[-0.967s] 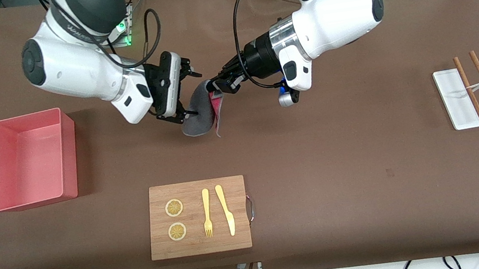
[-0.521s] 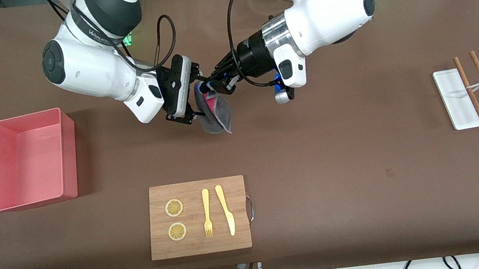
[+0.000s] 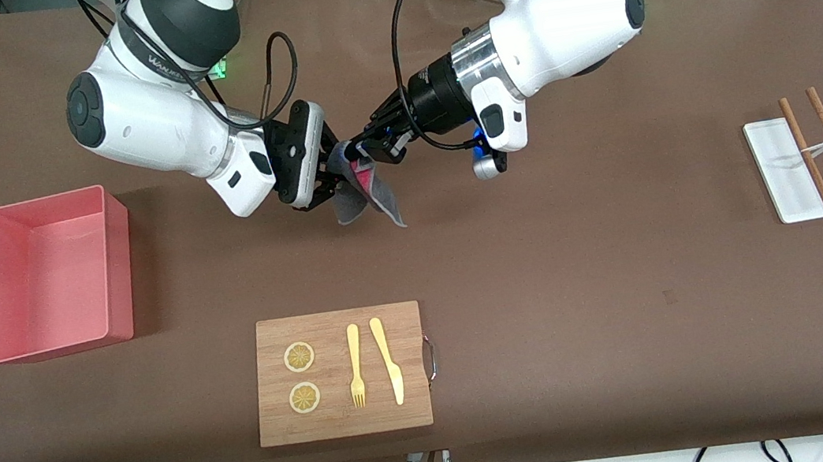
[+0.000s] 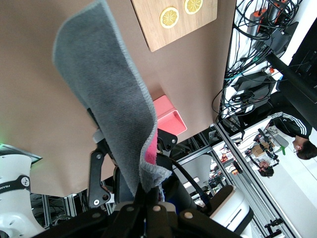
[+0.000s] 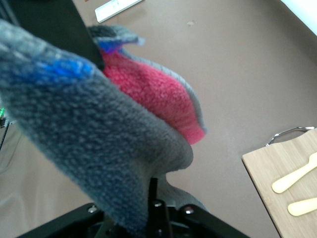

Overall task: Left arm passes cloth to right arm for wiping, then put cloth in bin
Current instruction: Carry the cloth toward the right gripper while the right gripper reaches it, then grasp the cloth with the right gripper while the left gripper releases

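- I'm looking at a desk (image 3: 596,302) under a brown cover, w/ a mess of cables along the edge nearest the front cam.
- My landmark is the wooden cutting board (image 3: 340,373), close to that front edge; two lemon slices (image 3: 299,356), a yellow fork (image 3: 355,365) and a yellow knife (image 3: 388,360) lie on it.
- The cloth (image 3: 362,192) hangs in the air over bare desk, above a spot farther from the front cam than the board, not touching the surface. Grey face outward, magenta-pink face showing in the fold.
- Left gripper (image 3: 361,147) is clenched on the cloth's upper corner, over the same patch of desk; the left wrist view shows the cloth (image 4: 106,104) running up from its shut jaws.
- Right gripper (image 3: 331,171) sits just beside the left one, also over that patch, clamped onto the cloth; in the right wrist view the cloth (image 5: 94,148) fills most of the pic and folds down into the jaws.
- So both grippers grasp the cloth at once, nearly touching each other.
- The bin (image 3: 50,274) is salmon-pink, standing well apart from the board toward the right arm's end of the desk, somewhat farther from the front cam. I see nothing in it.
- A narrow white tray (image 3: 785,171) lies far from the board at the left arm's end, w/ two brown sticks (image 3: 819,145) beside it, one resting across its edge.
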Available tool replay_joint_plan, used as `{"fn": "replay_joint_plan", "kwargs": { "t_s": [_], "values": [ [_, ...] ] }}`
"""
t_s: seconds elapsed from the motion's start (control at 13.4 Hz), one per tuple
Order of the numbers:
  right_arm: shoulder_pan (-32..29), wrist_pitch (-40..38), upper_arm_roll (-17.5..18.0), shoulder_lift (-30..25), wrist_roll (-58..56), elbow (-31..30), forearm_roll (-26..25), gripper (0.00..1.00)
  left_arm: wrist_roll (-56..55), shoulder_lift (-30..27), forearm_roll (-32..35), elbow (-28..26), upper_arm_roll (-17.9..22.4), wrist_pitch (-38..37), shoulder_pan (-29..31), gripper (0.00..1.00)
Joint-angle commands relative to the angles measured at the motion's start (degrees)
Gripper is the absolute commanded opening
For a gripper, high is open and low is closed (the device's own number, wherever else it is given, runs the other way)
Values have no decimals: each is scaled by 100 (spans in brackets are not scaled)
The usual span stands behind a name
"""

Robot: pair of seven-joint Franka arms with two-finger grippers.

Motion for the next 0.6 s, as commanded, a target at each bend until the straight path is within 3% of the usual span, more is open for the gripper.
{"fn": "replay_joint_plan", "kwargs": {
  "t_s": [0.0,0.07,0.15,0.3,0.52],
  "values": [
    [-70,-100,-6,-120,53,-23,-102,0,-67,37,-62,84,41,46,-50,4],
    [-114,-179,-15,-128,62,-14,-102,0,-50,37,-53,58,41,11,-15,71],
    [-141,-275,-58,-172,71,-14,-102,0,-15,37,-45,40,59,20,-24,100],
    [-150,-660,-286,-286,315,-14,-111,0,-14,20,77,31,68,-15,3,100],
    [-176,-1276,-699,-374,545,-14,-382,0,-14,11,1059,49,77,-532,143,100]
  ]
}}
